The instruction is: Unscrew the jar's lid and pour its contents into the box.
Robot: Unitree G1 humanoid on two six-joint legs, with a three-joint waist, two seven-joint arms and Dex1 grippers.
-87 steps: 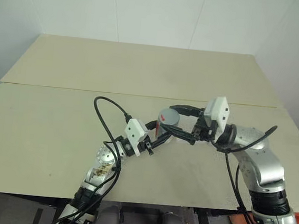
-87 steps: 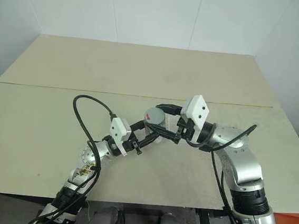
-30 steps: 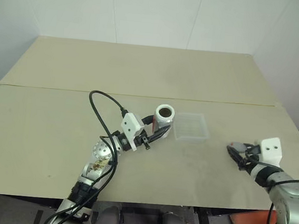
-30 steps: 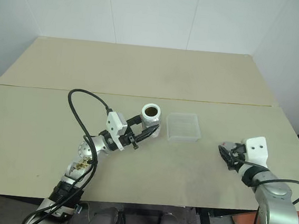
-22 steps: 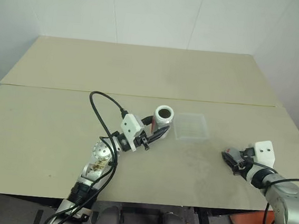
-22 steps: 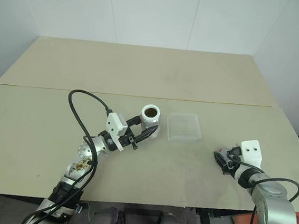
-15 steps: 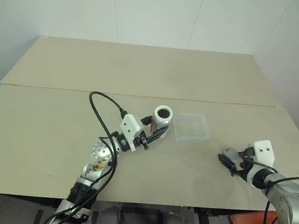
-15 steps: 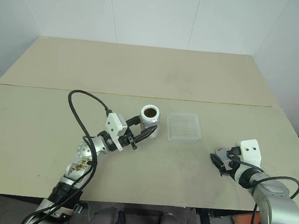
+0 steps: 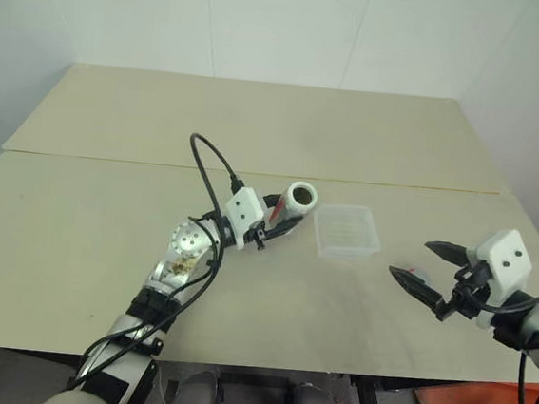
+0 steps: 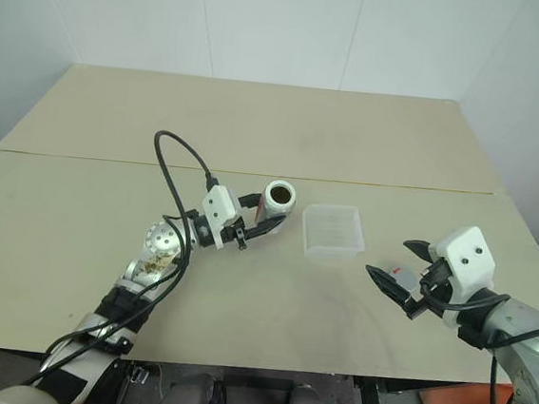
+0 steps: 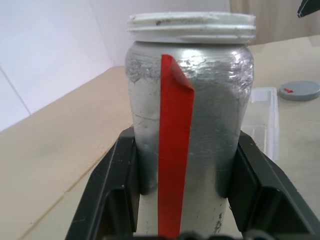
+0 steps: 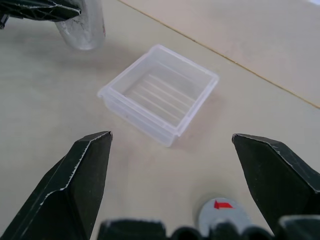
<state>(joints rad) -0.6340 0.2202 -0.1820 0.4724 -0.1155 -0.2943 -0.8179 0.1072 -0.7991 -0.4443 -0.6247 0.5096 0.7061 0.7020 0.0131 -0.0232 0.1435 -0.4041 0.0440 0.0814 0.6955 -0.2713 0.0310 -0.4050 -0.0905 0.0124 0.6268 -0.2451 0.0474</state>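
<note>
That little jar (image 9: 293,204) looks light and rigid, with a crinkly foil-like silver skin that's probably a bit slick, so a firm squeeze around the middle of the body is the sensible place to hold it, leaving the threaded white rim free for pouring. That's where the left gripper (image 11: 182,190) has it: both black fingers pressed against opposite sides, below the rim. It's a small silvery-grey cylinder with a red strip running down its side, mouth open and tipped toward the box (image 9: 346,233), with something dark brown visible inside. It's held just beside the box's left edge, above the table (image 9: 258,124).

The box is a shallow clear plastic tray, likely very light and easy to shove if bumped, and it appears empty.

The lid (image 12: 222,215), a flat grey disc with a red arrow, lies on the table right of the box. The right gripper (image 10: 399,264) hovers above it, fingers spread wide, holding nothing.
</note>
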